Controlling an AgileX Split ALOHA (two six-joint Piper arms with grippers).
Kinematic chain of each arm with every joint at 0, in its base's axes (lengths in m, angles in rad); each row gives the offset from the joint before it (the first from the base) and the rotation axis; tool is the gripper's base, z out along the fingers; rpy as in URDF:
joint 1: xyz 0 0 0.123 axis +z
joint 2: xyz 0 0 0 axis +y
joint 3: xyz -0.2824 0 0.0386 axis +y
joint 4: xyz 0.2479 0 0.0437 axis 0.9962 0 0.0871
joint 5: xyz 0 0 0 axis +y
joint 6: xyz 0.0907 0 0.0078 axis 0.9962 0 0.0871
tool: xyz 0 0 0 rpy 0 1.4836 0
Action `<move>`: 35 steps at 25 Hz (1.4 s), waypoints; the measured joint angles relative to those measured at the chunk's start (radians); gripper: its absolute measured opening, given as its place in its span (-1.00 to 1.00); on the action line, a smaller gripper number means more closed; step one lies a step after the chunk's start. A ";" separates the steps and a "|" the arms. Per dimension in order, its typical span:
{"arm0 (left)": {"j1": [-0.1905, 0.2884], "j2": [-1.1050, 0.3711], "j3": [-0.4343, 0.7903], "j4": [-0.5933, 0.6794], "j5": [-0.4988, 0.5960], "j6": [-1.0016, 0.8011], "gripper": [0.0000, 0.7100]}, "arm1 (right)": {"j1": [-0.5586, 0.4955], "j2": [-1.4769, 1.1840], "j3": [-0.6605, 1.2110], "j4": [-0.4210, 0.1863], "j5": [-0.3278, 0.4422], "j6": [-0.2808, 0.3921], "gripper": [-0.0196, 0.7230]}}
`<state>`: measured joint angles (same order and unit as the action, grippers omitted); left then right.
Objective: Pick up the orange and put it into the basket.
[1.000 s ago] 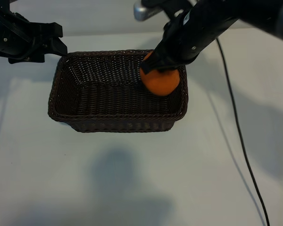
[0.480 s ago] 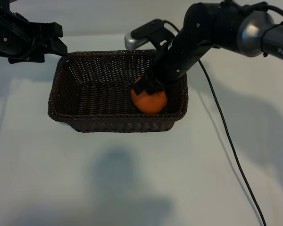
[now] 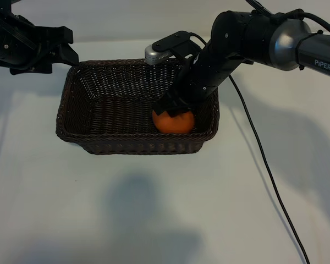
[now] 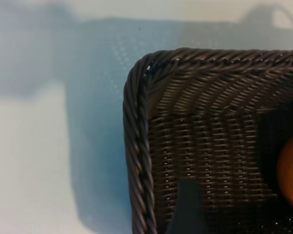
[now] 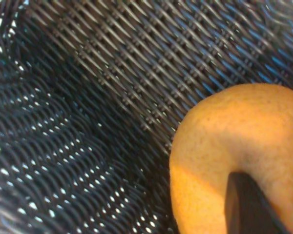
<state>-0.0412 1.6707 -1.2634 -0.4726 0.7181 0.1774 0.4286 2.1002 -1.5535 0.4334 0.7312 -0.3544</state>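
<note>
- Lowered since the earlier frame, right gripper point(image 3: 174, 111) brings the small, matte, lumpy orange fruit point(image 3: 173, 121) onto the floor of the dark brown woven wicker basket point(image 3: 77, 113), beside its right wall.
- Fingers still touch the fruit's top; whether they grip cannot be told.
- Left gripper point(image 3: 66, 50), spread wide, hovers at the rim's far-left corner.

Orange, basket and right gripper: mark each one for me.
orange point(image 3: 173, 122), exterior view, on its front skin.
basket point(image 3: 137, 144), exterior view, on the near outer wall.
right gripper point(image 3: 173, 108), exterior view, between its fingers at the orange's top.

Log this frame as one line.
right gripper: on small round orange fruit, low inside dark brown woven wicker basket | release: unclear | left gripper: open, parked at basket's corner
</note>
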 joint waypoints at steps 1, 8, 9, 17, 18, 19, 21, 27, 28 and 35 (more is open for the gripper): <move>0.000 0.000 0.000 0.000 0.001 0.000 0.66 | 0.000 0.000 0.000 0.007 0.002 0.001 -0.33; 0.000 0.000 0.000 0.000 0.001 0.000 0.66 | 0.000 0.000 -0.046 0.025 0.077 0.005 0.78; 0.000 0.000 0.000 0.000 0.001 0.000 0.66 | 0.000 0.000 -0.067 0.025 0.093 0.011 0.82; 0.000 0.000 0.000 0.000 0.004 0.000 0.66 | 0.000 0.000 -0.249 -0.026 0.299 0.083 0.67; 0.000 0.000 0.000 0.000 0.004 0.000 0.66 | 0.000 0.000 -0.270 -0.049 0.332 0.096 0.63; 0.000 0.000 0.000 0.000 0.004 0.000 0.66 | 0.000 0.000 -0.293 -0.078 0.365 0.110 0.60; 0.000 0.000 0.000 0.000 0.004 0.000 0.66 | 0.000 0.000 -0.335 -0.142 0.420 0.136 0.57; 0.000 0.000 0.000 0.000 0.004 0.001 0.66 | 0.000 -0.001 -0.402 -0.271 0.484 0.186 0.56; 0.000 0.000 0.000 0.000 0.004 0.003 0.66 | 0.000 -0.006 -0.402 -0.284 0.485 0.190 0.56; 0.000 0.000 0.000 0.000 0.004 0.004 0.66 | 0.000 -0.079 -0.404 -0.316 0.489 0.197 0.56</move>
<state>-0.0412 1.6707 -1.2634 -0.4730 0.7219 0.1814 0.4286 2.0213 -1.9570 0.1179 1.2206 -0.1578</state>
